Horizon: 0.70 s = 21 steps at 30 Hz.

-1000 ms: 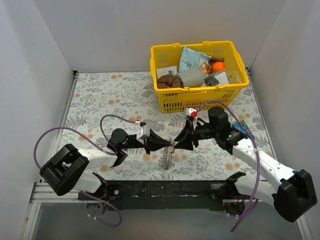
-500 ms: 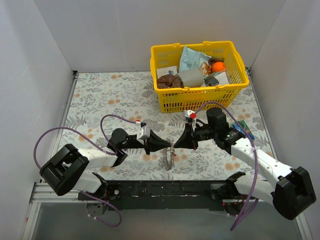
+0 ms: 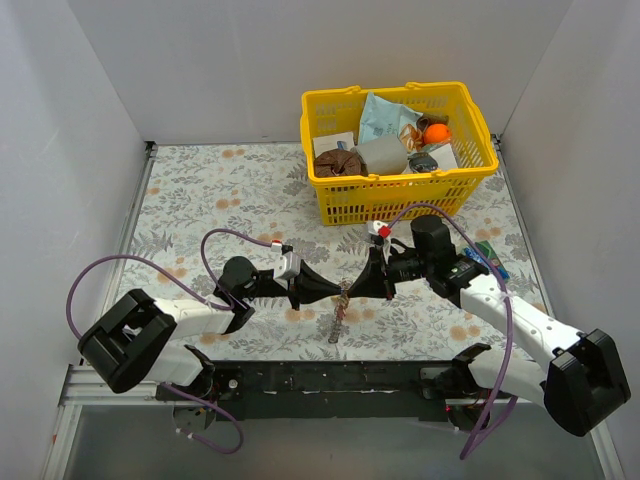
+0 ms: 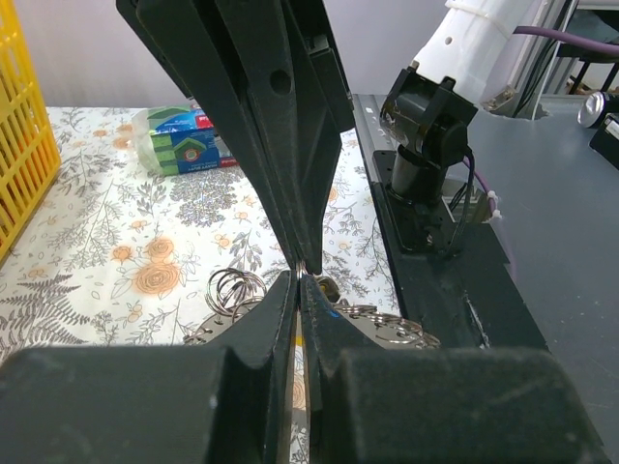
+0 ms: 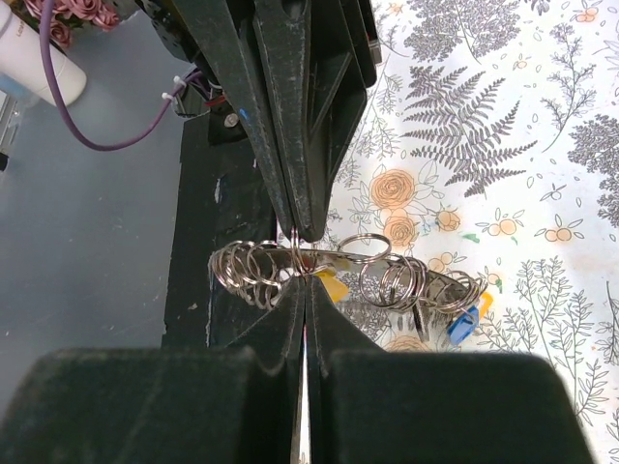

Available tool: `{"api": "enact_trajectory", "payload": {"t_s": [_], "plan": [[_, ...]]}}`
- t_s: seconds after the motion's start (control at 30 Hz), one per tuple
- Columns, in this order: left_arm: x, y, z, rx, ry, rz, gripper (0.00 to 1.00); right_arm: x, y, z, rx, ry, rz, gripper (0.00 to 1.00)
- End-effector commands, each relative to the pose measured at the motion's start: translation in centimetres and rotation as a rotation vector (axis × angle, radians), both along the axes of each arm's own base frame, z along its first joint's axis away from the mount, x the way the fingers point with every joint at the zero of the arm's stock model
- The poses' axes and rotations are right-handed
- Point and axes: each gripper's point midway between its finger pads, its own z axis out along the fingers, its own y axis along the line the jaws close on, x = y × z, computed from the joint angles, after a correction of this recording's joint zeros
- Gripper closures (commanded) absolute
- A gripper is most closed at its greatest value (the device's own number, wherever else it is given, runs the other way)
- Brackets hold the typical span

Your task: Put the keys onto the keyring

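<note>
Above table [image 3: 200, 200], end effectors [image 3: 336, 291] [image 3: 351, 289] clamped on keyring [image 5: 338, 266]

Count for you: two grippers, left gripper [image 3: 338, 291] and right gripper [image 3: 351, 289]; one basket [image 3: 330, 190]; one keyring [image 5: 348, 259]; two keys showing: yellow key [image 5: 334, 286], blue key [image 5: 461, 329].

Bright even overhead light, soft shadows, sharp top view, wrist views blurred at near foreground

basket [image 3: 400, 200]: yellow | table [image 3: 220, 190]: grey-orange floral | keyring [image 5: 363, 258]: silver | keys [image 5: 332, 286]: yellow, blue
</note>
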Motion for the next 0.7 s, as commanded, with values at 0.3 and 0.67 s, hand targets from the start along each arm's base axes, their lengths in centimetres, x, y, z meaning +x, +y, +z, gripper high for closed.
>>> {"api": "enact_trajectory", "payload": {"t_s": [0.3,0.67], "plan": [[-0.37,0.14,3.79,-0.084,-0.114,-0.008,1.00,0.34,0.18,-1.14,-0.013,0.013,0.005,0.99],[-0.56,0.10,4.25,-0.092,-0.122,-0.021,1.00,0.30,0.80,-1.61,-0.025,0.022,0.010,0.99]]}}
